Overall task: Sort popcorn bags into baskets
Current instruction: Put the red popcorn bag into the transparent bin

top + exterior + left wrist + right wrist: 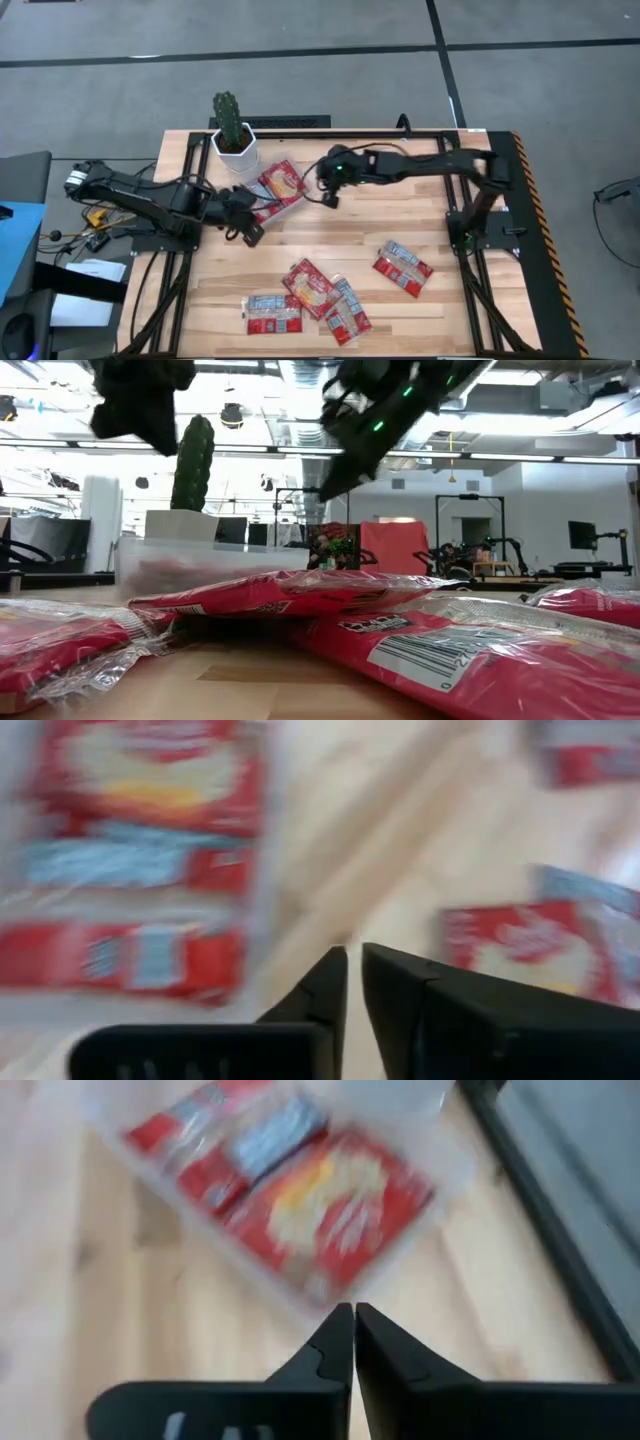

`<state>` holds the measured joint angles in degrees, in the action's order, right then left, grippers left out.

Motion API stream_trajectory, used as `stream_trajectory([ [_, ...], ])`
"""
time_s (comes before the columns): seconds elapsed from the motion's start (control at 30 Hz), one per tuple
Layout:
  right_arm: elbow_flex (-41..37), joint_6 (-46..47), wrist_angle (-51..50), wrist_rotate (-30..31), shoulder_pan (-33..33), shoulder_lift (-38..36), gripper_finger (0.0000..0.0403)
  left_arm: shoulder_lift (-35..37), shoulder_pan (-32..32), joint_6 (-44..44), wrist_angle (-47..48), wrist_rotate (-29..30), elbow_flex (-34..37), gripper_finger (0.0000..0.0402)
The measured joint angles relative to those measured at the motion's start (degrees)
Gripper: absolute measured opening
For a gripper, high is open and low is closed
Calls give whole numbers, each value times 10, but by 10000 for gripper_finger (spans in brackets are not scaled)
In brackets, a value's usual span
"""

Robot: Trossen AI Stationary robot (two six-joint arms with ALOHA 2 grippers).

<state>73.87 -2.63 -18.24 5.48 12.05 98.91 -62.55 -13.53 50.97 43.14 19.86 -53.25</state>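
Note:
The clear tray (297, 204) sits at the table's far middle, beside the cactus pot, with red popcorn bags (279, 184) lying flat inside; the right wrist view shows these bags (320, 1205) too. Several more bags lie flat on the near half of the table: one (273, 313), a second (310, 287), a third (345, 312), and one apart to the right (402, 267). My left gripper (250, 228) hovers just left and near of the tray, shut and empty (353, 982). My right gripper (330, 192) hovers at the tray's right end, shut and empty (353, 1330).
A white hexagonal pot with a cactus (233, 135) stands at the far edge, just behind the tray's left end. Bare wood (340, 235) lies between the tray and the loose bags. In the low view, bags (300, 600) fill the foreground.

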Motion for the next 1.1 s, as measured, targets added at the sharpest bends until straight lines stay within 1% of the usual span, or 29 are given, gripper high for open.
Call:
stream_trajectory([
  [0.13,-2,50,-154,-45,-23,-75,48,-28,-21,-32,-72,-52,5,75],
  [0.23,-23,98,-220,-59,-63,-123,51,-64,-36,-16,-133,-95,29,121],
  [0.33,-79,176,-225,-61,-116,-170,51,-108,-51,44,-184,-100,57,159],
  [0.4,-122,232,-198,-59,-158,-198,51,-135,-59,79,-224,-100,76,178],
  [0.47,-170,274,-155,-50,-204,-216,51,-159,-67,102,-268,-100,93,192],
  [0.53,-210,317,-80,-28,-250,-220,51,-178,-76,116,-326,-104,106,200],
  [0.63,-243,360,23,3,-309,-198,45,-214,-87,114,-395,-127,114,202],
  [0.77,-238,381,103,33,-358,-122,30,-261,-100,102,-452,-157,114,198],
  [0.83,-222,390,127,38,-371,-85,21,-284,-107,103,-475,-163,114,197],
  [0.93,-193,401,134,39,-380,-38,13,-303,-114,103,-474,-165,115,197],
  [1.03,-167,407,130,39,-388,-2,13,-305,-116,96,-461,-162,115,197],
  [1.1,-155,414,126,42,-395,14,19,-301,-116,90,-455,-148,115,197],
])
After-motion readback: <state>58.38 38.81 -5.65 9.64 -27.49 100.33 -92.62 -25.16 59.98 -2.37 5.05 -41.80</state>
